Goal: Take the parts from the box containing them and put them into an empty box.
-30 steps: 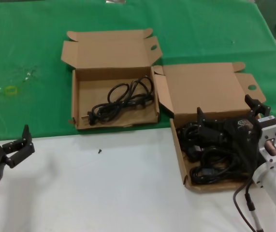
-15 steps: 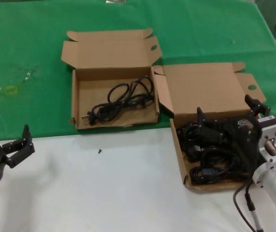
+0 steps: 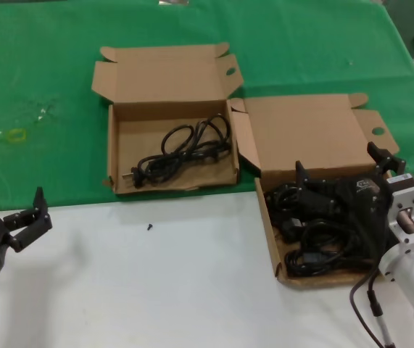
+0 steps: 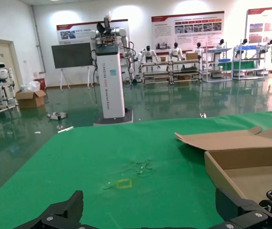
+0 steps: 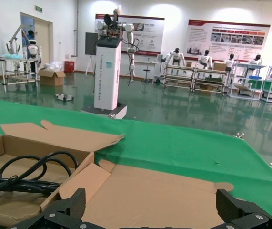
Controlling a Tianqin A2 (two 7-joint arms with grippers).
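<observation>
Two open cardboard boxes are shown on the tabletop [image 3: 156, 290], part white and part covered by a green cloth [image 3: 40, 65]. The right box [image 3: 315, 130], lying partly on the cloth and partly on the white surface, holds a tangle of black cables [image 3: 315, 250] and is taken as the source; its side flap is splayed toward the left box [image 3: 170, 156], which lies wholly on the cloth. The left box is taken as the destination, though it is not in fact empty: one coiled cable [image 3: 181, 151] is seen lying in it. The right gripper [image 3: 344, 174] is held low over the right box, just above the cable pile, with its fingers spread apart and nothing between them; whether the fingers touch the cables cannot be told. The left gripper [image 3: 29, 217] is parked near the tabletop's left front, well apart from both boxes, its fingers likewise open and empty. Both arms are standing still, and no reach for a further cable is under way. The next move would call for the right fingers to be lowered into the pile and closed on a single cable, so that it can be lifted free of the tangle and carried over the flap to the left box.
</observation>
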